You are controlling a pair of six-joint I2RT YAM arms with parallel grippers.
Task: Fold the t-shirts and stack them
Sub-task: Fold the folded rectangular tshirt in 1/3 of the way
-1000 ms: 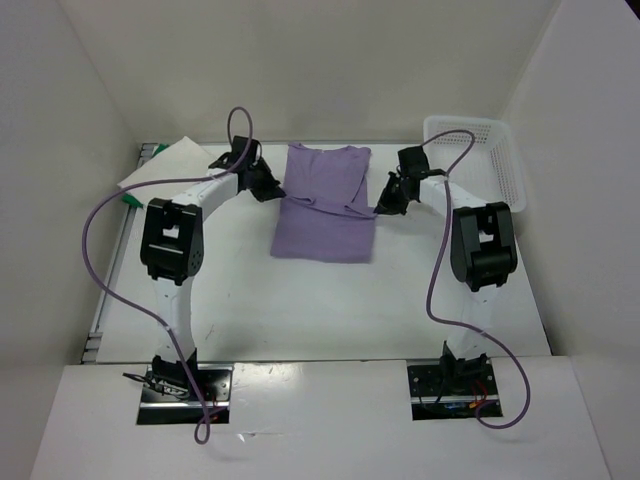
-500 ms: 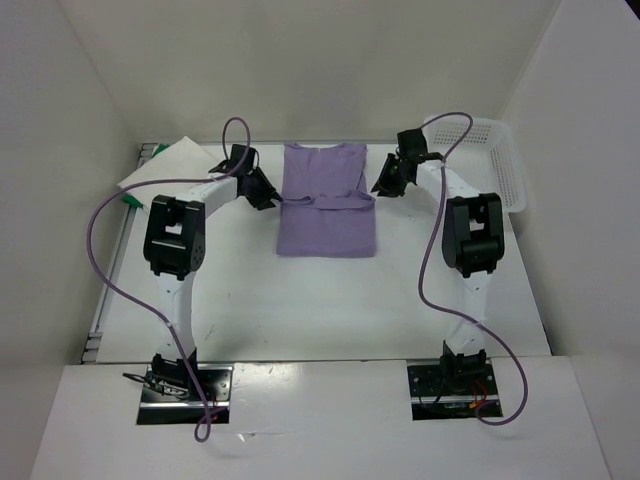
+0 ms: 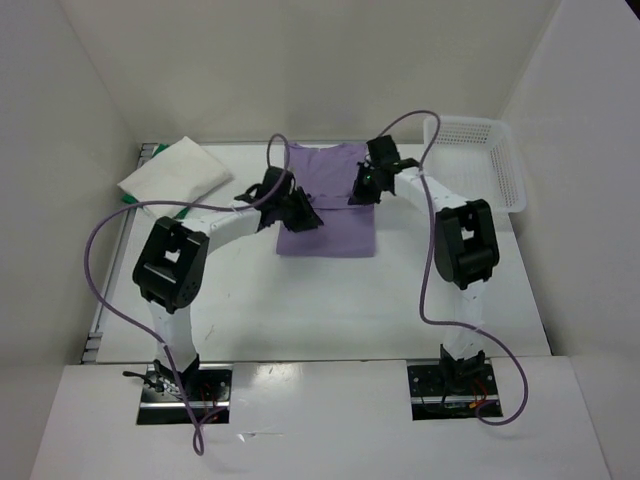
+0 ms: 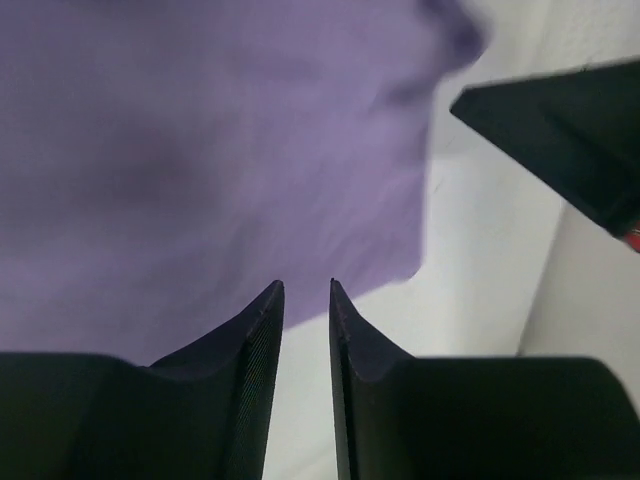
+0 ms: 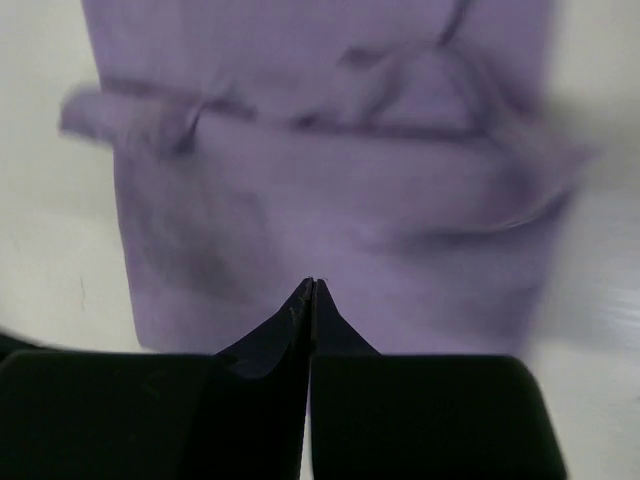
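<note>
Hovering, apparently, over lavender t-shirt (image 3: 335, 222) —

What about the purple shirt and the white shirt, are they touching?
Apart. The top view shows bare table between the purple shirt and the white shirt.

Robotics test cell of laboratory type. Evidence: a white table (image 3: 320, 300) boxed in on three sides by plain white panels (image 3: 300, 70); a left arm (image 3: 165, 270) and a right arm (image 3: 462, 245) bolted through metal base plates (image 3: 185, 385) at its near edge; purple cables (image 3: 100, 270) looping exposed along both arms. The surfaces are uniformly bare and white, a staged enclosure built around the machines.
</note>
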